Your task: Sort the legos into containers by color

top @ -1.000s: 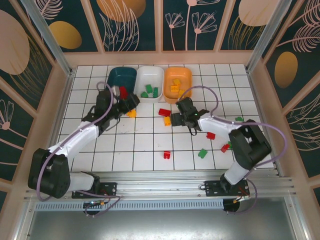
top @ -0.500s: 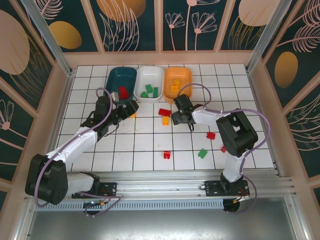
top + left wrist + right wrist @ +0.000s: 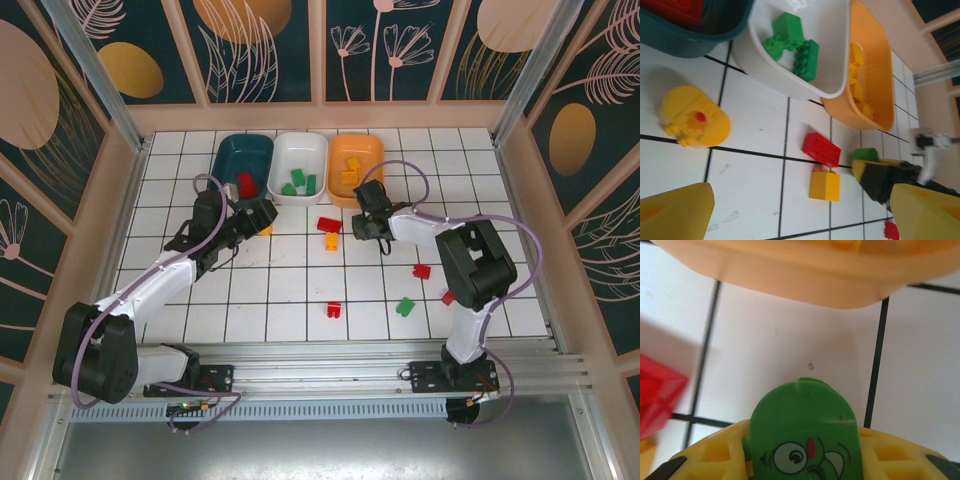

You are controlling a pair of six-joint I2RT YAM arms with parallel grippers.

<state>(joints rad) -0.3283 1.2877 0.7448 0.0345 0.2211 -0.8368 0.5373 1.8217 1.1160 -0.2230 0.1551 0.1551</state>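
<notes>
- Right fingers point(image 3: 705, 460) are sitting narrow, pinching a green lego point(image 3: 802, 435) between them with its rounded end pointing forward; I'm judging it gripped
- Green lego is sitting just short of the orange tub point(image 3: 800, 275), low over the bench point(image 3: 290, 290); can't tell if it's touching the tiles
- I'm reading the white tub point(image 3: 300, 150), the one holding the other greens, as lying forward and left of the right fingers, next to the orange tub, so the carry is going left, not straight ahead
- Left fingers point(image 3: 675, 210) are standing wide, holding nothing; a yellow lego point(image 3: 692, 122) is lying just ahead, toward their left side
</notes>
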